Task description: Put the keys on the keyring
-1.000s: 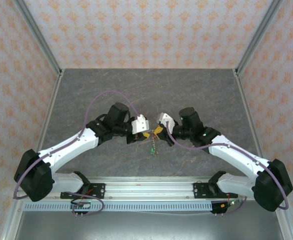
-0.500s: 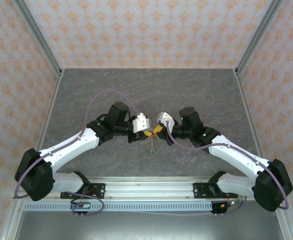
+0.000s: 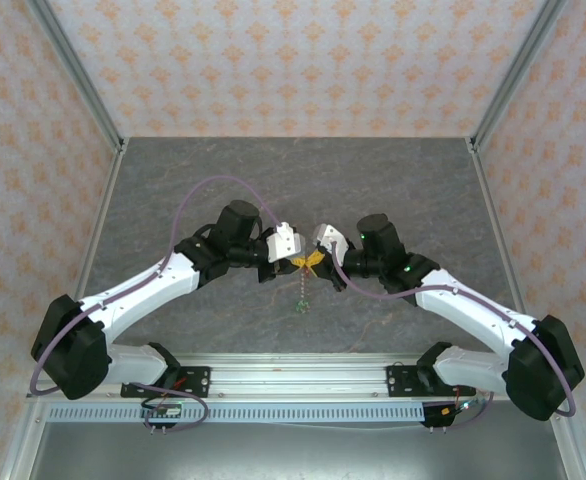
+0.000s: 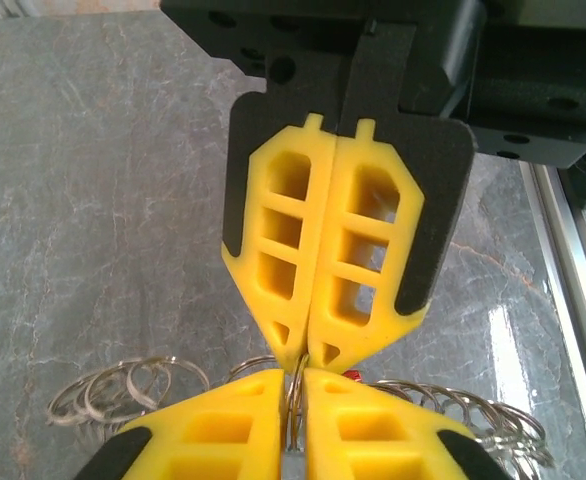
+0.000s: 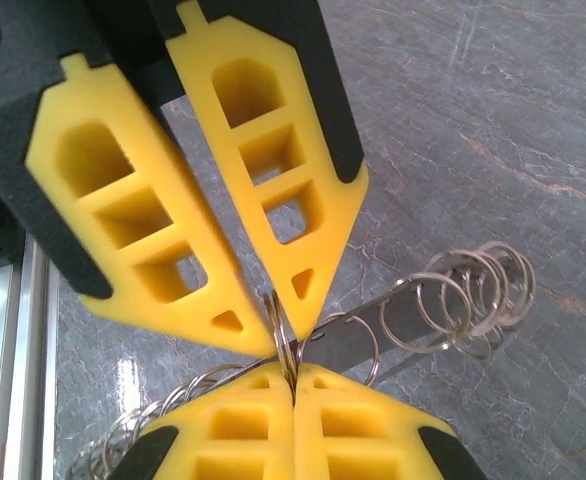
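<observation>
Left gripper [image 3: 297, 263] and right gripper [image 3: 317, 262] met tip to tip above table [image 3: 173, 190]. Right jaws pinched wire-ring keyring [image 5: 478, 262]. Green tag [image 3: 300, 306] dangled below.

From above, the hanging keyring [image 3: 301, 298] is too small to make out; in the left wrist view it runs behind the left gripper [image 4: 294, 385], itself cut by the bottom edge; a red speck [image 4: 351, 375] is mostly hidden.
</observation>
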Tool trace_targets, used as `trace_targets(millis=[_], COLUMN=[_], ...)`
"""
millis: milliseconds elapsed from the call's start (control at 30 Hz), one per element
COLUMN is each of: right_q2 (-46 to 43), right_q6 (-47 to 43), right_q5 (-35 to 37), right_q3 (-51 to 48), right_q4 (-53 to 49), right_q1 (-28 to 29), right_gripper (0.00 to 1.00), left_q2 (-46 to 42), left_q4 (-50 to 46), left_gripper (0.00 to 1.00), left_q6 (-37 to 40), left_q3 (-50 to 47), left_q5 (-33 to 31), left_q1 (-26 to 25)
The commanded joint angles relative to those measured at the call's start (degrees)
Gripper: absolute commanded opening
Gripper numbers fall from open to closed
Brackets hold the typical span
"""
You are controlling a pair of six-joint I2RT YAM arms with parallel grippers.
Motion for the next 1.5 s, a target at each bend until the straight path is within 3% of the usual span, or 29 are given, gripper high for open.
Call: trace_targets(millis=[0, 400, 567, 800, 1000, 1133, 1233, 1467], right_q2=[-0.5, -2.4, -2.3, -1.9, -1.7, -1.8, -2.4, -3.3], right_q6=[0.6, 1.8, 2.1, 2.4, 2.7, 3.8, 4.1, 4.6], right_q5=[-1.8, -1.8, -1.7, -1.9, -2.5, -4.0, -4.0, -1.5], right_q3=[0.5, -2.0, -2.1, -1.9, -1.5, -1.5, -1.7, -5.5], right_q4=[2.6, 3.8, 4.6, 4.9, 5.1, 7.0, 7.6, 8.9], right_q1=[0.3, -0.7, -0.7, -0.7, -0.7, -0.7, -0.7, -1.5], right_gripper=[0.00, 0.00, 0.00, 0.00, 0.00, 0.00, 0.00, 0.00], left_q2=[1.1, 2.7, 4.0, 4.5, 4.8, 5.7, 6.4, 3.2], left_q4=[-1.4, -1.3, -5.6, -7.3, -7.4, -8.1, -10.0, 0.5], left_gripper=[0.02, 0.00, 0.11, 0.13, 0.11, 0.01, 0.00, 0.00], left_q6=[0.5, -0.1, 1.9, 2.7, 2.9, 3.3, 4.1, -1.1], left_q3=[2.2, 1.6, 3.0, 3.5, 4.2, 5.1, 6.0, 1.4], left_q5=[0.6, 2.9, 2.5, 1.8, 2.2, 1.7, 1.6, 6.3], left_q1=[-0.6, -0.1, -0.1, -0.1, -0.1, -0.1, -0.1, 1.6])
